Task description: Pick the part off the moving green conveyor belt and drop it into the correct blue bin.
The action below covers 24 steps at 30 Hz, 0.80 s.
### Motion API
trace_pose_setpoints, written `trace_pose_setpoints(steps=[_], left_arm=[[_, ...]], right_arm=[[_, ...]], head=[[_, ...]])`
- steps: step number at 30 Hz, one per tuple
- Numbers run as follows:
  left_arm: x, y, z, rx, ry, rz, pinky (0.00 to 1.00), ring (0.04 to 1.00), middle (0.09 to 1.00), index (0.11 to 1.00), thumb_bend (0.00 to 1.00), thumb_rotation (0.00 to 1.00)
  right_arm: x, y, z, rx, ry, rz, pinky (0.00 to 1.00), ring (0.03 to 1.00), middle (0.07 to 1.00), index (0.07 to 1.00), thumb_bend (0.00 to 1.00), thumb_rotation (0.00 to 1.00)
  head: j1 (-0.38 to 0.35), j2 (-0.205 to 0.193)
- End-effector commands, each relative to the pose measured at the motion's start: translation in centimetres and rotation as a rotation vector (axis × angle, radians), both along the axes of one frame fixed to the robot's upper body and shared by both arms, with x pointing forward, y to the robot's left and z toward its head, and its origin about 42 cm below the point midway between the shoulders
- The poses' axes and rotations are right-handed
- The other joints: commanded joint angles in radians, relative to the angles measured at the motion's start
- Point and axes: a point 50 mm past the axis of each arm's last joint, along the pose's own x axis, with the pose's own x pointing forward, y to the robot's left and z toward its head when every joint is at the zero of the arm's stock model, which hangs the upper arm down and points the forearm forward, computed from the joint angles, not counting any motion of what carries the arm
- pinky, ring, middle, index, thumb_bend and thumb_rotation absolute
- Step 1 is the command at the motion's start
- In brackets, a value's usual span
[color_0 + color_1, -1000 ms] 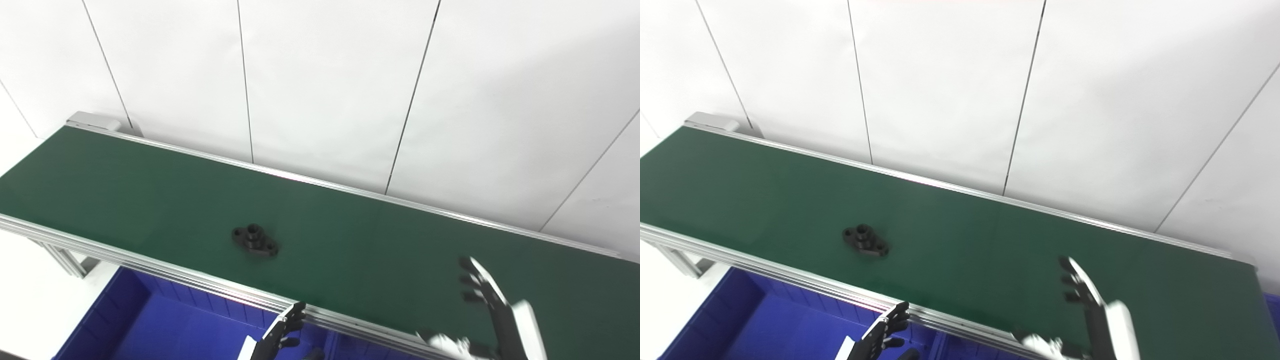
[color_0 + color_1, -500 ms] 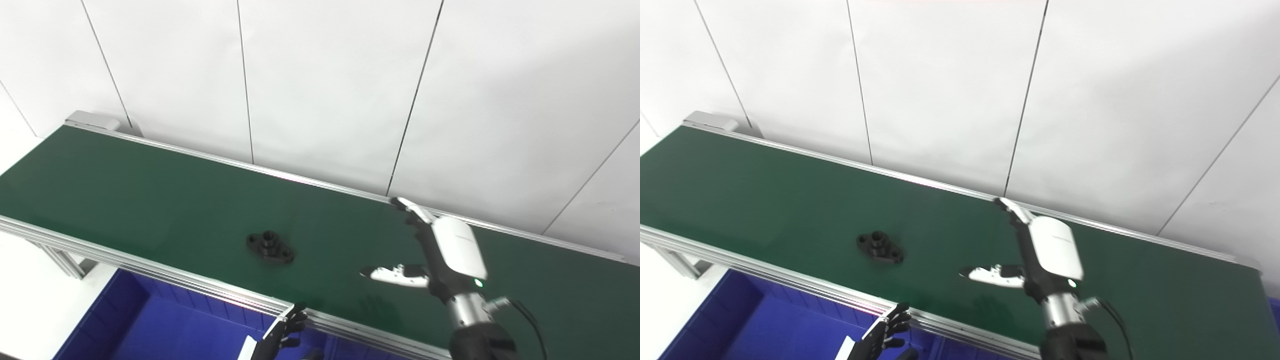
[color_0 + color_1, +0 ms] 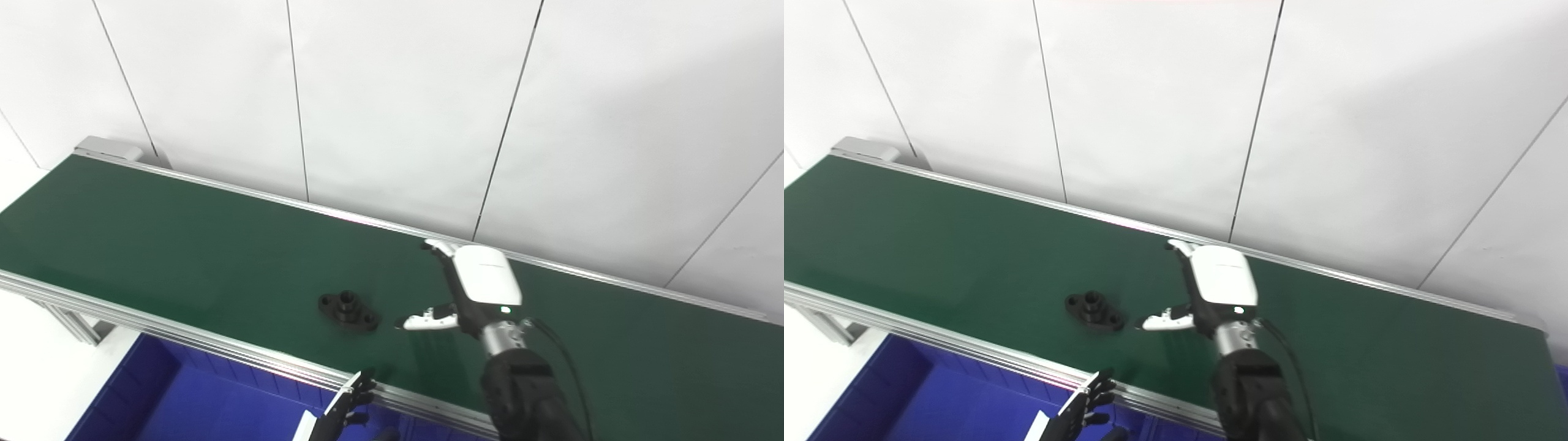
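Fingers (image 3: pixel 436 250) spread beside one part (image 3: pixel 348 310), one belt (image 3: pixel 184 245).

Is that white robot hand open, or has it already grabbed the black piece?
Open. The right hand has its fingers and thumb spread, holding nothing; the black part lies apart from it on the green belt.
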Motion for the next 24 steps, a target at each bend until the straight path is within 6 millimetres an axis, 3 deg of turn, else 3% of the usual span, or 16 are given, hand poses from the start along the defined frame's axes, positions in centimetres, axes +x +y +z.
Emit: trace_pose_setpoints(steps=[1, 18, 20, 21, 24], left_arm=[[0.7, -3.6, 2.2, -0.099, -0.059, -0.012, 0.76, 0.86, 0.898, 0.909, 0.55, 0.73], [0.3, -3.9, 2.8, -0.117, -0.05, -0.014, 0.78, 0.863, 0.881, 0.901, 0.55, 0.71], [0.3, -3.9, 2.9, -0.118, -0.051, -0.013, 0.78, 0.864, 0.88, 0.902, 0.55, 0.71], [0.3, -4.0, 2.9, -0.117, -0.053, -0.012, 0.77, 0.86, 0.877, 0.901, 0.55, 0.71], [0.1, -4.2, 3.0, -0.117, -0.056, -0.007, 0.77, 0.857, 0.875, 0.897, 0.56, 0.71]], right_arm=[[1.0, 1.1, 1.7, 0.004, -0.074, -0.015, 0.5, 0.644, 0.782, 0.809, 0.97, 0.45], [0.6, 3.8, -2.5, -0.067, -0.001, 0.018, 0.47, 0.595, 0.766, 0.809, 0.96, 0.46], [0.6, 3.9, -2.9, -0.056, 0.016, 0.024, 0.45, 0.554, 0.715, 0.797, 0.95, 0.47], [0.6, 3.9, -3.1, -0.049, 0.022, 0.027, 0.38, 0.461, 0.621, 0.785, 0.94, 0.46], [0.4, 4.0, -3.5, 0.001, 0.026, 0.031, 0.28, 0.328, 0.465, 0.765, 0.93, 0.41]], head=[[0.004, 0.0], [0.021, 0.02], [0.026, 0.022], [0.029, 0.023], [0.03, 0.027]])
